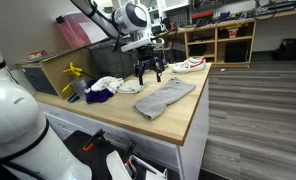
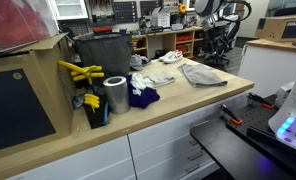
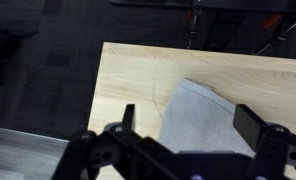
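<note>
Plainly released: gripper (image 1: pixel 149 70) with jaws spread wide, clasping nothing. Hangs above the wooden counter (image 1: pixel 183 128) in an exterior view, well above the near end of the gray cloth (image 1: pixel 168 97), apart from it. Gray cloth flat and slightly rumpled, near the counter's long edge, also visible in an exterior view (image 2: pixel 200 73). From the wrist view, cloth (image 3: pixel 198 105) directly below the open fingers (image 3: pixel 123 120), one corner pointing out onto bare wood. Beyond the gripper, a white shoe (image 1: pixel 191 64); to the cloth's other side, a white rag (image 1: pixel 106 84) touching a purple rag (image 1: pixel 99 96). Lettering on the shelf clutter behind too small to read.
</note>
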`<action>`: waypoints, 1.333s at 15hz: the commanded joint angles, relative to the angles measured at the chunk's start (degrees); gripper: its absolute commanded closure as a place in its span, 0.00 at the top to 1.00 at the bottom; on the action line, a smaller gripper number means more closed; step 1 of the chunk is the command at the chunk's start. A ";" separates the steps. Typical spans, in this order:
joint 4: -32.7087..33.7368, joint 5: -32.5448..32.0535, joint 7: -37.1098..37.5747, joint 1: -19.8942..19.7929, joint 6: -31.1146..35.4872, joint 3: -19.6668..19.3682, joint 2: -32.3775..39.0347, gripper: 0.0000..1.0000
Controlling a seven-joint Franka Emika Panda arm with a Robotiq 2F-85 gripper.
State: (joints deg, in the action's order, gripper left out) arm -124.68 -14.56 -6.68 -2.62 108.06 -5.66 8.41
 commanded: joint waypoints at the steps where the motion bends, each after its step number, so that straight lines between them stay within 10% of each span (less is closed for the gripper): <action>1: -0.10 -0.06 0.02 -0.59 -0.13 0.61 -0.35 1.00; 12: 7.02 1.92 -8.85 0.67 9.58 6.34 15.27 1.00; 13: 7.57 1.84 -10.19 0.66 10.25 7.01 17.02 0.75; 20: 9.06 2.93 -12.67 0.07 8.76 7.97 18.58 0.27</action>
State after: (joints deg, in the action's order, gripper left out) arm -116.24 -12.75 -18.27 -1.98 117.84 2.53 28.54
